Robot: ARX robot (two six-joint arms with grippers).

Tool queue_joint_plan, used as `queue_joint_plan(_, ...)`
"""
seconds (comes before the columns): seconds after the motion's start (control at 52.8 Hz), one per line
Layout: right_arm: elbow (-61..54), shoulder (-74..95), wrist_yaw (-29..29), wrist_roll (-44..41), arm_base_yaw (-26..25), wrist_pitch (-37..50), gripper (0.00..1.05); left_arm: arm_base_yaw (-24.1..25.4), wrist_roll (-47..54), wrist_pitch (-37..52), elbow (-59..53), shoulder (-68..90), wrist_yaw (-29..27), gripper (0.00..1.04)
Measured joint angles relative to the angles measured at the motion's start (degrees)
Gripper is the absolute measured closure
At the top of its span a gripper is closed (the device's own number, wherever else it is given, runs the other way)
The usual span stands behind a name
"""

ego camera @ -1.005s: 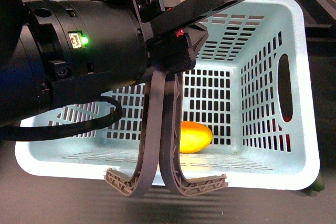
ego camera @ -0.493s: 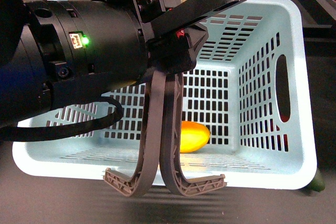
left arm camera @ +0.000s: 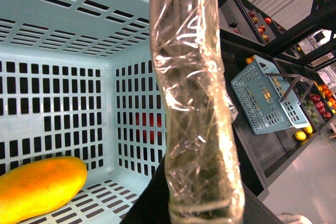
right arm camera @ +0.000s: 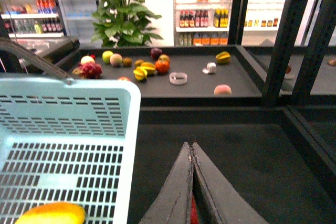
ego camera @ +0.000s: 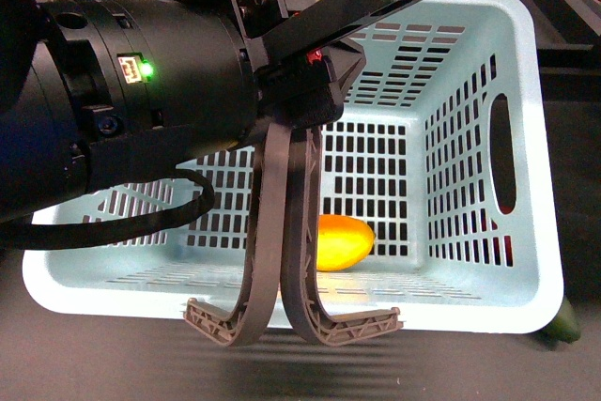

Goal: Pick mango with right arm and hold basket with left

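Observation:
The pale turquoise basket (ego camera: 470,44) fills the front view. The yellow-orange mango (ego camera: 343,241) lies on its floor near the front wall. My left gripper (ego camera: 315,58) is shut on the two grey-brown handles (ego camera: 282,232), which hang down over the near rim. In the left wrist view a plastic-wrapped finger (left arm camera: 194,103) stands over the basket (left arm camera: 79,24), with the mango (left arm camera: 39,187) below. My right gripper (right arm camera: 190,146) is shut and empty over the dark table, outside the basket's rim (right arm camera: 68,85). The mango (right arm camera: 52,213) shows at that view's edge.
A dark green fruit (ego camera: 568,326) lies by the basket's near right corner. Something red (left arm camera: 147,127) shows through the slots. Several loose fruits (right arm camera: 149,66) lie on the far dark table. Black frame posts (right arm camera: 286,35) stand to the right. A second basket (left arm camera: 268,98) lies further off.
The basket and the mango inside it have shifted slightly left in the front view. The left gripper keeps its hold on the handles.

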Motion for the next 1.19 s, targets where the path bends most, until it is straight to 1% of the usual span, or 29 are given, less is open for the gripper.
queue_joint_plan(0.701,0.0,-0.1,0.0,0.0,0.0,-0.3,1.02,0.0,0.0,0.0,0.0,0.0,0.1,0.98)
queue_joint_plan(0.758,0.0,-0.1,0.0,-0.1,0.0,-0.3,0.91,0.0,0.0,0.0,0.0,0.0,0.1,0.98)
queue_joint_plan(0.815,0.0,-0.1,0.0,-0.1,0.0,-0.3,0.77,0.0,0.0,0.0,0.0,0.0,0.1,0.98)
queue_joint_plan(0.91,0.0,-0.1,0.0,-0.1,0.0,-0.3,0.59,0.0,0.0,0.0,0.0,0.0,0.1,0.98)
queue_joint_plan(0.929,0.0,-0.1,0.0,-0.1,0.0,-0.3,0.54,0.0,0.0,0.0,0.0,0.0,0.1,0.98)
queue_joint_plan(0.986,0.0,-0.1,0.0,-0.1,0.0,-0.3,0.47,0.0,0.0,0.0,0.0,0.0,0.1,0.98)
queue_joint_plan(1.005,0.0,-0.1,0.0,-0.1,0.0,-0.3,0.43,-0.1,0.7,0.2,0.0,0.0,-0.8,0.98)
queue_joint_plan(1.043,0.0,-0.1,0.0,-0.1,0.0,-0.3,0.38,-0.6,2.8,1.9,0.0,0.4,-4.6,0.98)
queue_joint_plan(1.081,0.0,-0.1,0.0,-0.1,0.0,-0.3,0.31,-1.0,6.2,4.4,0.0,1.6,-10.3,0.98)
queue_joint_plan(1.1,0.0,-0.1,0.0,-0.1,0.0,-0.3,0.29,-1.2,7.3,4.8,0.1,1.9,-11.7,0.98)
queue_joint_plan(1.137,0.0,-0.1,-0.1,-0.1,0.0,-0.3,0.22,-1.6,11.0,5.7,0.5,3.1,-16.9,0.98)
queue_joint_plan(1.175,0.0,-0.1,0.0,-0.1,0.0,-0.3,0.17,-1.6,13.7,5.9,1.3,3.8,-19.8,0.98)
queue_joint_plan(1.194,0.0,-0.2,0.0,-0.1,0.0,-0.3,0.15,-1.6,14.0,5.9,1.7,4.0,-20.2,0.98)
